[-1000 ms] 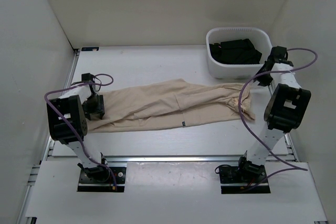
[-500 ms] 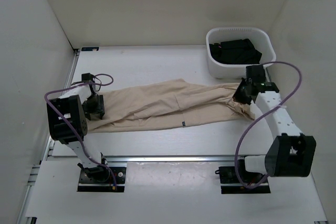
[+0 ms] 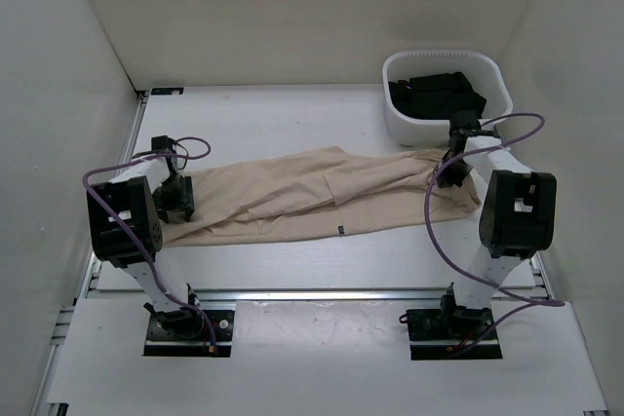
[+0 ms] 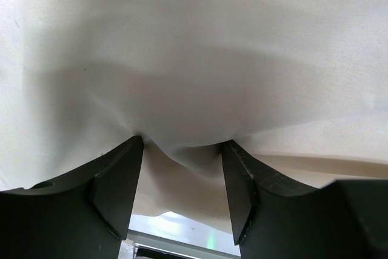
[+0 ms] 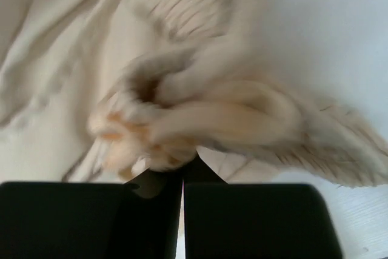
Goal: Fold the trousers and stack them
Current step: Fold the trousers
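Note:
The light beige trousers (image 3: 312,192) lie stretched left to right across the table. The legs point left and the gathered waistband is at the right. My left gripper (image 3: 180,197) rests on the leg ends. In the left wrist view its jaws (image 4: 182,150) stand apart and press into the cloth (image 4: 194,59), which sags between them. My right gripper (image 3: 450,168) is at the waistband end, just in front of the basket. In the right wrist view its jaws (image 5: 182,171) are closed together with the bunched waistband (image 5: 230,113) at their tips; that view is blurred.
A white basket (image 3: 400,124) holding black folded garments (image 3: 439,94) stands at the back right, close behind the waistband. White walls enclose the table on the left, back and right. A metal rail runs along the near edge.
My right arm has swung in from the right edge to the waistband and is still moving there, a little farther from the basket. The waistband end has bunched up. The left arm has not moved.

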